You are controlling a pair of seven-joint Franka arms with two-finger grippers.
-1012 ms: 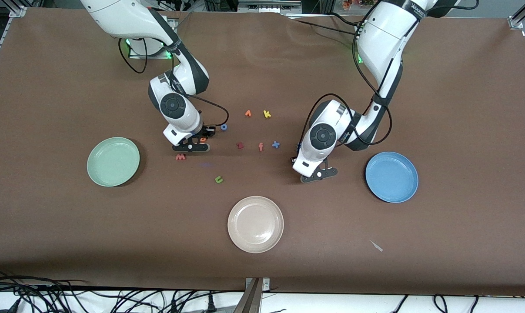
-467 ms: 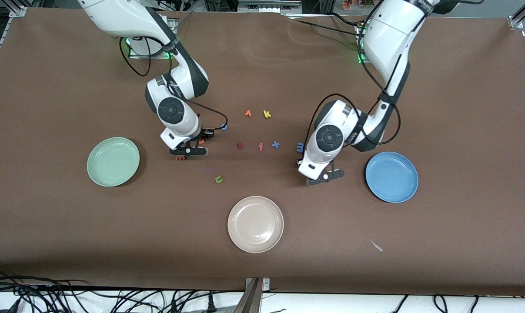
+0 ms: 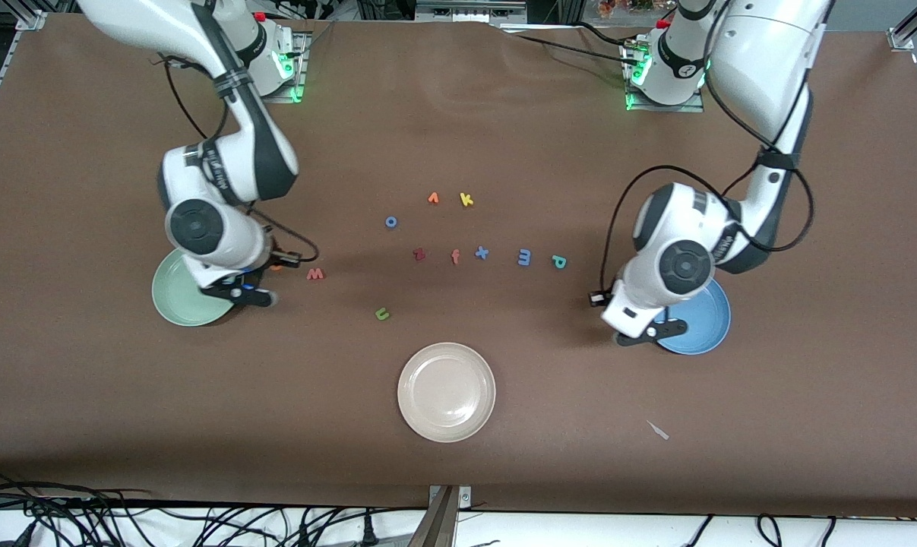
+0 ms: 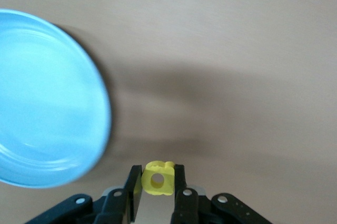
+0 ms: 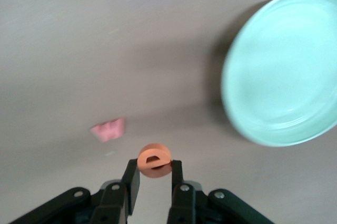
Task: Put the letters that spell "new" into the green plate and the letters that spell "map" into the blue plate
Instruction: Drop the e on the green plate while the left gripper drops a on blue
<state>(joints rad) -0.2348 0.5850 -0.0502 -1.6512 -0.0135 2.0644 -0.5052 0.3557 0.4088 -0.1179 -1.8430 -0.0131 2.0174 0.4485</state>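
Observation:
My right gripper is shut on the orange e, in the air over bare table between the pinkish-red w and the green plate. In the right wrist view the w and the green plate lie apart from the held e. My left gripper is shut on the yellow a, just off the rim of the blue plate. The blue plate is partly covered by that arm. The olive n, blue m and teal p lie on the table.
A cream plate sits nearest the front camera, mid-table. Other letters lie in the middle: dark red z, orange f, blue x, blue o, an orange v-like letter, yellow k.
Both arms have swung outward with their letters, the right toward the green plate, the left toward the blue plate. The m and p, earlier hidden under the left arm, now show.

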